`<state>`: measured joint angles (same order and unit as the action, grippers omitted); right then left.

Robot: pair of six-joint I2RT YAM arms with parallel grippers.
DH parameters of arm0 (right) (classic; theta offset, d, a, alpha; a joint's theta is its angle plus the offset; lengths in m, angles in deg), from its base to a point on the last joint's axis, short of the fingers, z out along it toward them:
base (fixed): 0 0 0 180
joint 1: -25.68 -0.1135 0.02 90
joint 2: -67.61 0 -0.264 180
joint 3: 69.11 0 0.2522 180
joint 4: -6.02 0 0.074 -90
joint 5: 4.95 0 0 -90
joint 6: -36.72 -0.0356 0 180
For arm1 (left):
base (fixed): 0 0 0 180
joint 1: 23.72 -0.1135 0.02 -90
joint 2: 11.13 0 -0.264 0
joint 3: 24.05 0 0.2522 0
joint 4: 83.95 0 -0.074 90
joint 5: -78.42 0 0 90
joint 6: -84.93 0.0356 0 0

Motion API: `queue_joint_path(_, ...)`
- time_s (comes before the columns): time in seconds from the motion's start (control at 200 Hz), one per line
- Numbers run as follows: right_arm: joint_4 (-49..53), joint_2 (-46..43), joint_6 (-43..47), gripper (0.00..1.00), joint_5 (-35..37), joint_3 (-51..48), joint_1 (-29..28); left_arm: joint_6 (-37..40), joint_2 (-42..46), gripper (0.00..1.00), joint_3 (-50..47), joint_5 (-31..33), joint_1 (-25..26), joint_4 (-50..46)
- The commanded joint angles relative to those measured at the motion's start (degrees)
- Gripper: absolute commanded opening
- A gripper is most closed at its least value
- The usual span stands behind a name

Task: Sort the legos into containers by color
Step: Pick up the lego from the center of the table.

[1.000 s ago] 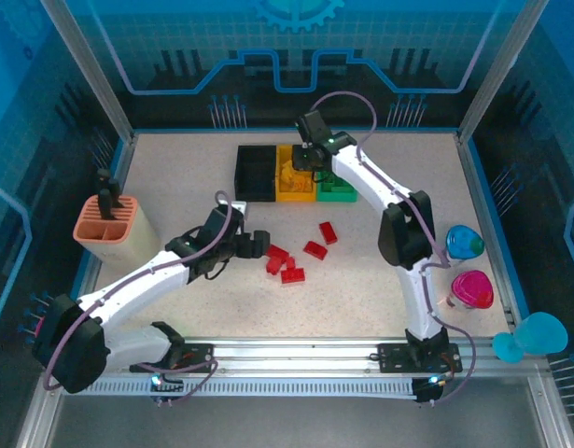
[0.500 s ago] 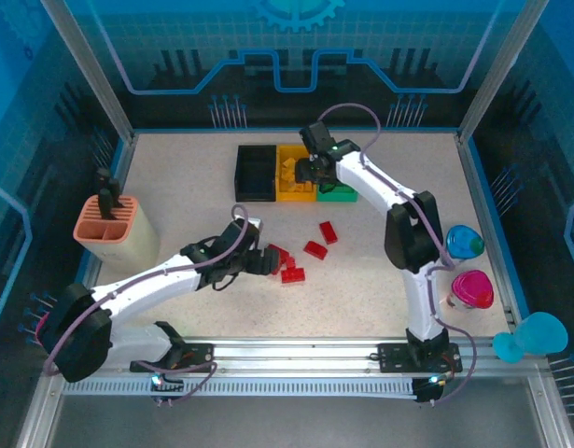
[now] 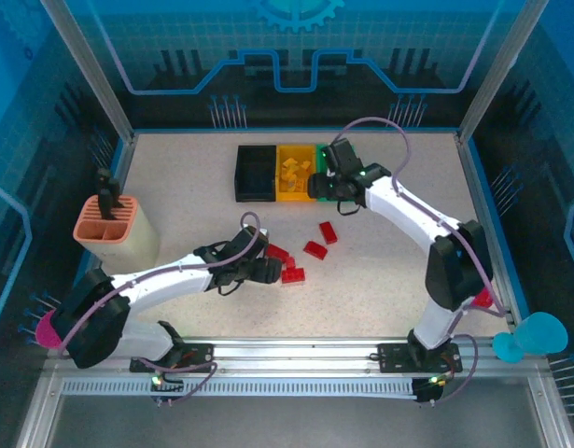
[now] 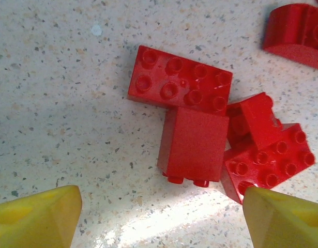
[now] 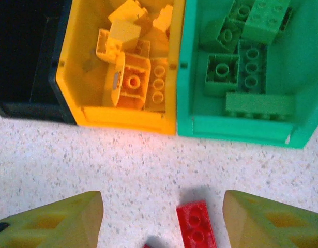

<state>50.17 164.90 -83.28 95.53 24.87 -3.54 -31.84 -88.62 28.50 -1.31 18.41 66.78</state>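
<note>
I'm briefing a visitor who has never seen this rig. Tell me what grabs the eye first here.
The red legos jump out first, clustered in the middle of the speckled table, with the open left gripper pointed at them. At the back three bins stand in a row: the black bin on the left, the yellow bin holding yellow bricks, the green bin holding green bricks.

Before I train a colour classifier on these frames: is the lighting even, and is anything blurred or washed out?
Left wrist: red legos sharp, a glare patch on the table below them, fingertips blurred. Right wrist: yellow bin oversaturated so its bricks merge, black bin without detail, green bin readable. Top: even light on the table, blue cast on the walls.
</note>
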Motion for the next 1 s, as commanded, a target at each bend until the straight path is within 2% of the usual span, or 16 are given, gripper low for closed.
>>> queue_joint_path(0.0, -2.6, -5.7, -0.6, 0.63, -1.4, -5.1, -0.6, -0.8, -2.3, 0.8, -0.3, -0.2, 0.3, 2.0)
queue_joint_path(0.29, -6.6, -19.1, -1.8, 0.62, -1.4, -21.7, -0.5, 0.2, -7.8, 0.78, 2.8, 0.2, 0.2, 3.1)
queue_joint_path(0.595, -7.0, -22.7, -3.7, 0.62, -0.7, -27.7, -0.2, 1.0, -12.6, 0.7, 6.2, -0.6, 0.3, 2.9)
queue_joint_path(0.685, -7.4, -22.7, -4.2, 0.61, -0.9, -28.3, -0.2, 1.1, -13.3, 0.63, 6.7, -0.8, 0.3, 3.1)
queue_joint_path(0.865, -8.1, -22.6, -4.8, 0.61, -1.2, -28.9, -0.1, 2.1, -14.4, 0.4, 9.1, -1.5, 0.2, 2.0)
queue_joint_path(0.996, -8.3, -22.6, -4.9, 0.61, -1.2, -29.2, -0.1, 3.5, -12.0, 0.34, 11.2, 0.3, 0.2, -1.0)
